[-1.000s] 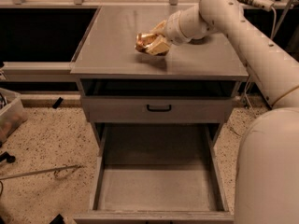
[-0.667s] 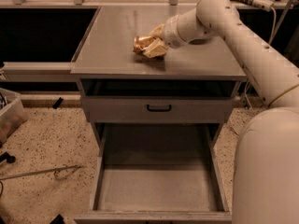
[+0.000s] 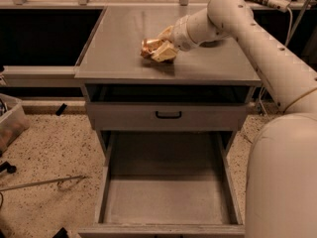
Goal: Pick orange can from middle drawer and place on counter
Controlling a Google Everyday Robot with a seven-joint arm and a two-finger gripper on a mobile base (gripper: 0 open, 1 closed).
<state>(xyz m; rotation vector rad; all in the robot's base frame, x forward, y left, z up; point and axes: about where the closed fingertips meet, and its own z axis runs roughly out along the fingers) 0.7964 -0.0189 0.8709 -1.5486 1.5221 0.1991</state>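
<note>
The orange can (image 3: 147, 45), shiny and mottled orange-gold, sits in the middle of the counter (image 3: 124, 38), a little toward its front edge. Whether its base touches the gray top or hangs just above it cannot be told. The gripper (image 3: 157, 48) reaches in from the right and is letting go of the can: its cream fingers (image 3: 165, 53) are opening around the can's right side, so that only the can's left part shows beyond them. The can's print carries no lettering that can be read. The cream arm (image 3: 257, 38) runs from the gripper up and right, then bends down along the right side of the view. Below the counter's thin front edge lies a dark open slot, and beneath it a gray drawer front (image 3: 124, 117) with a black handle (image 3: 168, 115). Lower still, the middle drawer (image 3: 168, 202) stands pulled out toward the camera, its flat gray floor bordered by low side walls. On the speckled floor (image 3: 54, 152) to the left lie a thin metal rod (image 3: 44, 183) and part of a clear plastic bin (image 3: 12, 123).
</note>
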